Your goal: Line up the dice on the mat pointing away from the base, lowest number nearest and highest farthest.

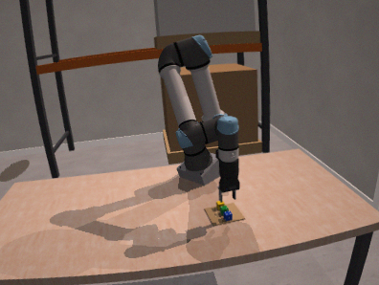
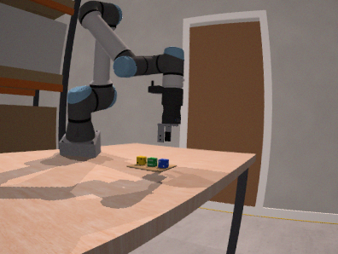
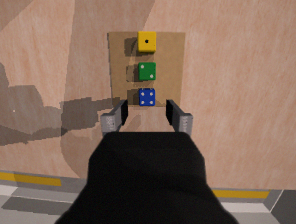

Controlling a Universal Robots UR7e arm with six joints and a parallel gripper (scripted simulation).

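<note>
A single robot arm stands bolted to a pale wooden table (image 1: 297,191); its black pincer (image 3: 146,118) points straight down and hangs in the air above a small tan mat (image 3: 172,60), with its two grey-tipped fingers spread as wide as they go and nothing between them; seen from the side, the pincer (image 2: 165,135) is well above the dice and touches none of them. The mat lies flat on the table, a short way in front of the arm's base (image 2: 80,147), toward the table's near edge in the top view. Three dice sit on the mat in one straight row that runs away from the base; all three are fully on the mat and stand apart from one another with small gaps. The yellow die (image 3: 146,41) is nearest the base and shows one dark pip on top; the green die (image 3: 147,71) is in the middle and shows two white pips; the blue die (image 3: 147,97) is farthest from the base and shows four white pips. In the wrist view the blue die lies just beyond the fingertips, roughly centred between them; the arm's shadow falls across the table to the left.
</note>
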